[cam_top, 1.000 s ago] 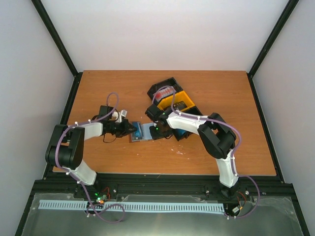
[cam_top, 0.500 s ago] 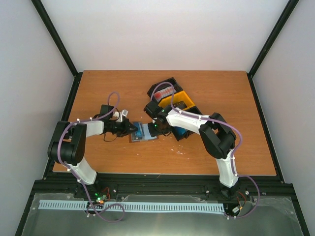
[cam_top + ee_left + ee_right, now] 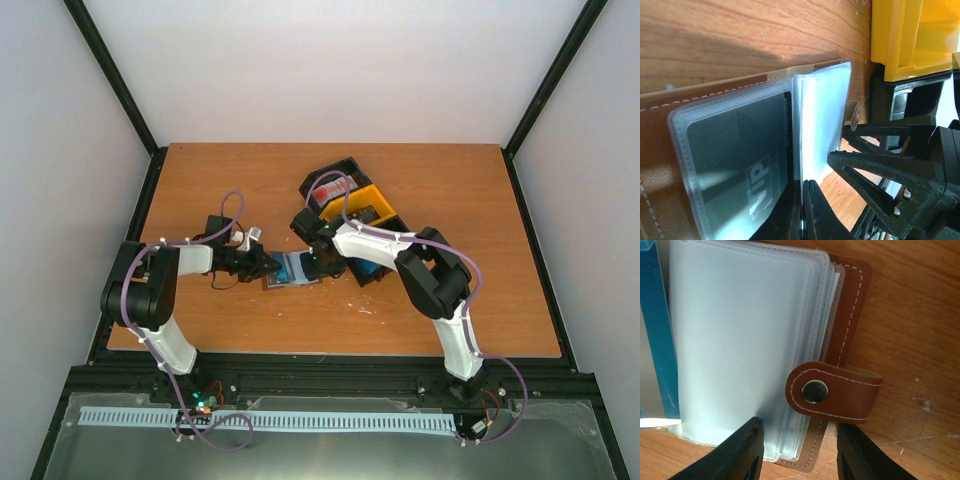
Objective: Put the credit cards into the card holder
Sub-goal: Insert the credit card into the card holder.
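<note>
The brown card holder [image 3: 294,269] lies open on the table between my grippers. In the left wrist view its clear sleeves [image 3: 822,120] fan out and a dark card marked VIP [image 3: 740,165] sits in one sleeve. My left gripper [image 3: 802,210] is shut on a thin sleeve leaf at its edge. In the right wrist view the snap tab [image 3: 832,390] and the sleeves [image 3: 745,340] show, with a blue card [image 3: 657,335] at the left edge. My right gripper [image 3: 797,460] is open, straddling the holder's tab end. Red-and-white cards [image 3: 336,187] stand in a bin.
Black and yellow bins [image 3: 362,208] stand just behind and to the right of the holder; the yellow one also shows in the left wrist view [image 3: 912,35]. Black frame rails run along the table's edges.
My right gripper has shifted slightly left and back over the holder's tab end. My left gripper has stayed at the holder's left side.
</note>
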Robot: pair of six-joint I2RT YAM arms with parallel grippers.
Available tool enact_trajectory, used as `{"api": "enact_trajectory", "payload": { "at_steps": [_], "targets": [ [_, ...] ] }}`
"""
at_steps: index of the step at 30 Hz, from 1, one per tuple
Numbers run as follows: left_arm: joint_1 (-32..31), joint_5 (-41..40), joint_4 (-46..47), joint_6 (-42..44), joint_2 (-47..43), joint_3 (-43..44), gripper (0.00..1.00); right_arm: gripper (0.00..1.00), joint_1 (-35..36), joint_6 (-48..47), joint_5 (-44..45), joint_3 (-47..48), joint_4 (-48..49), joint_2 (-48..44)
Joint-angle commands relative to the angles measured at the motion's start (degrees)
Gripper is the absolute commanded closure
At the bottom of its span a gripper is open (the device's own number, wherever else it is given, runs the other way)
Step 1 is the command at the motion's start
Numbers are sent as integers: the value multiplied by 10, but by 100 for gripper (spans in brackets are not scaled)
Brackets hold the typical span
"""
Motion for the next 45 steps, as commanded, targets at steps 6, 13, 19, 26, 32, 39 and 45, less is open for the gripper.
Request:
{"api": "enact_trajectory", "payload": {
  "at_steps": [6, 13, 19, 26, 32, 39, 45],
  "targets": [
    [3, 31, 26, 9, 23, 1, 99, 61, 6, 9, -7, 0, -10, 25],
    [3, 47, 38, 14, 55, 10, 99, 61, 5, 11, -14, -2, -8, 28],
    [1, 63, 37, 12, 61, 12, 99, 61, 5, 11, -17, -1, -6, 28],
    [-8, 75, 41, 13, 71, 12, 98, 61, 5, 11, -19, -2, -5, 27],
    [-13, 128, 97, -27, 82, 2, 98, 62, 5, 12, -19, -2, -5, 24],
    [-21, 111, 83, -21, 97, 20, 96, 62, 4, 14, -20, -3, -5, 21],
    [-46, 29, 24, -8, 86, 44, 84, 62, 4, 18, -18, -5, -2, 17]
  ]
}}
